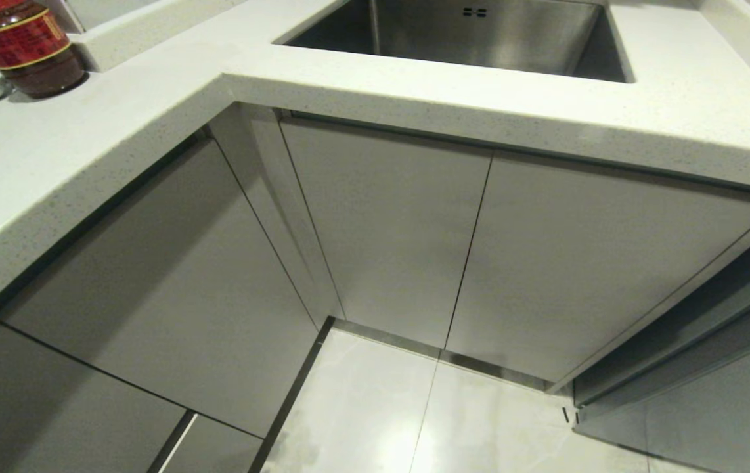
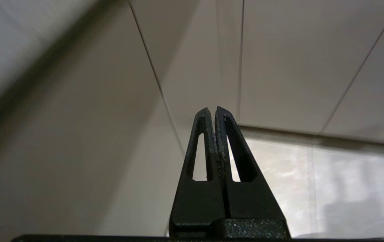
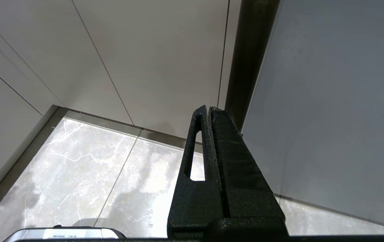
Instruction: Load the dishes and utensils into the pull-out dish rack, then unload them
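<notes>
My left pincer (image 2: 215, 111) is pressed fully shut on nothing, aimed low at the closed cabinet doors (image 2: 279, 67) above the floor tiles (image 2: 346, 188). My right pincer (image 3: 208, 110) is likewise closed and empty. No dishes, fork, chopsticks or rack show; only the sink (image 1: 480, 39), countertop (image 1: 152, 118), jar and some small white cup-like things beside it.

Open floor (image 1: 381, 407) in the corner below; shut cabinet fronts (image 1: 388, 230) ahead and left, countertop (image 1: 414, 85) overhanging above
</notes>
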### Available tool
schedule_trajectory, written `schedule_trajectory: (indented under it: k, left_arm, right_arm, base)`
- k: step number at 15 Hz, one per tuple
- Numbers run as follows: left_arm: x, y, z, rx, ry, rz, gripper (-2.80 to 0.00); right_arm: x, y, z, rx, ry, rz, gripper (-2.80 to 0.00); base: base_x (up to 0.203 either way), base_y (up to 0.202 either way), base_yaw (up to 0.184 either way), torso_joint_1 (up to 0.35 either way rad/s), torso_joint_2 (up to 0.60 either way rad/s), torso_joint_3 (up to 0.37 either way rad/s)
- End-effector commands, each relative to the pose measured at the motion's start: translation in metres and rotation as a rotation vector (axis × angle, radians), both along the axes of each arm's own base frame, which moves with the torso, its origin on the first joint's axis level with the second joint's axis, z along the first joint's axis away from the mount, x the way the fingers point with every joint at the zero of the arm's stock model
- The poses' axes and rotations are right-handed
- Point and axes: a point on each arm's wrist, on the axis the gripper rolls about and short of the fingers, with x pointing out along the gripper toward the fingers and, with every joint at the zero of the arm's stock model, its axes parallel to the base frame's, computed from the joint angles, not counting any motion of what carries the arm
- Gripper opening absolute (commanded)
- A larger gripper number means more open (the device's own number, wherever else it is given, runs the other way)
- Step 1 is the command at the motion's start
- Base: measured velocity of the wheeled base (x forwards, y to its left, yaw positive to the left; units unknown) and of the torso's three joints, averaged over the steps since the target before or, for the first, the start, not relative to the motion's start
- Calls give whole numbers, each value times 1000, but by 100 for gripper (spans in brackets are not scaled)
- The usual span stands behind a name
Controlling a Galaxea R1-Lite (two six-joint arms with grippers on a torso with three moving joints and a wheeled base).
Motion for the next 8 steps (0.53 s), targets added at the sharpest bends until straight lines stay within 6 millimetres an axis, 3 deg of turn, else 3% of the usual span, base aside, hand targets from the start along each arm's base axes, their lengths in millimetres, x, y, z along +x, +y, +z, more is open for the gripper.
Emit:
schedule_trajectory:
  k: [1, 2, 8]
  left_arm:
    - [6, 0, -23, -71, 99, -14, -280]
    - [5, 0, -24, -143, 129, -21, -280]
    - [5, 0, -24, -168, 127, -8, -280]
  right_arm:
    - [2, 0, -7, 0, 25, 0, -280]
    - [2, 0, -7, 0, 25, 0, -280]
    - [2, 0, -7, 0, 25, 0, -280]
  base:
    - [0, 0, 0, 0, 0, 0]
    - [0, 0, 0, 0, 0, 0]
    - [0, 0, 0, 0, 0, 0]
